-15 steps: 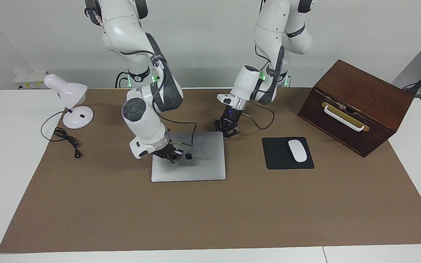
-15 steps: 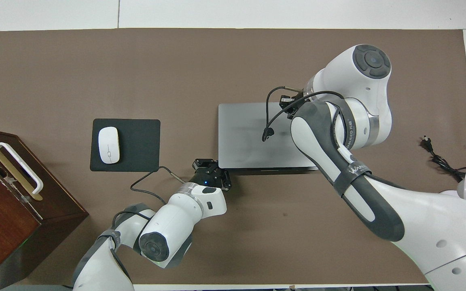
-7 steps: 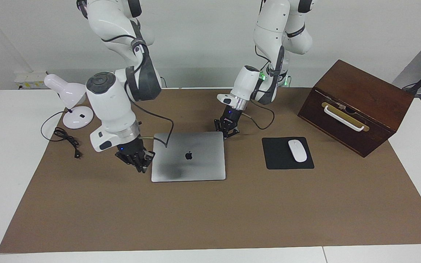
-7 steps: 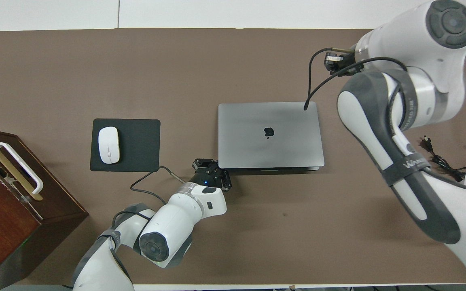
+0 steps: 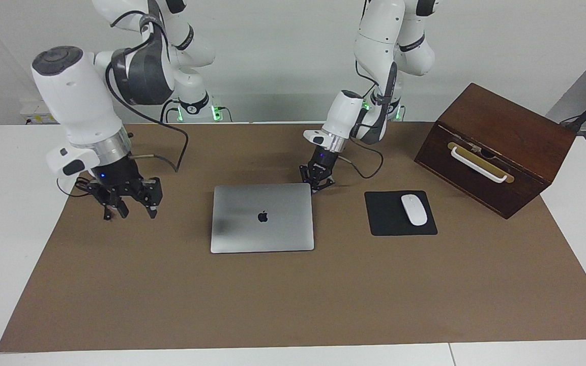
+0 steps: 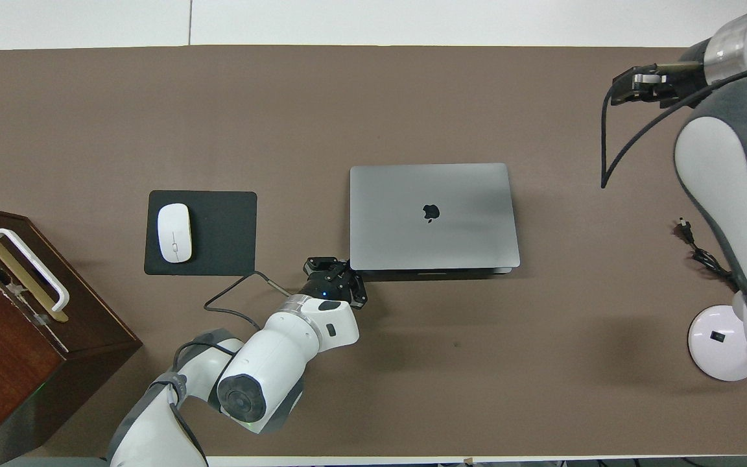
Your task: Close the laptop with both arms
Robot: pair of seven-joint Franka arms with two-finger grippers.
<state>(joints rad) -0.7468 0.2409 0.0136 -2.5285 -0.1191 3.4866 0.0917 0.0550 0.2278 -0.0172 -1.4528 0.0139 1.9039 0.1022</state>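
lying flat and fully shut, the silver-grey laptop sits near the middle of the brown table mat with the dark apple logo on its lid facing up. the left gripper is low at the laptop's corner that lies nearest the robots toward the left arm's end, about one o'clock from the logo in the facing view; its fingertips are pressed together, and whether they touch the laptop's edge or just stand beside it cannot be told. the left arm comes down to it from twelve o'clock. in the overhead view this same gripper shows at roughly seven o'clock from the logo, just beside the laptop's near corner. the right gripper hangs in the air over bare mat toward the right arm's end of the table, at about nine o'clock from the laptop in the facing view and well apart from it; its fingers stand spread apart with nothing between them. the right arm rises above it. a black mouse pad with a white mouse on it lies at three o'clock from the laptop in the facing view, and a dark wooden box with a white handle stands at about two o'clock. a white desk lamp base shows in the overhead view at about four o'clock from the laptop, with a black power cord and plug lying near it.
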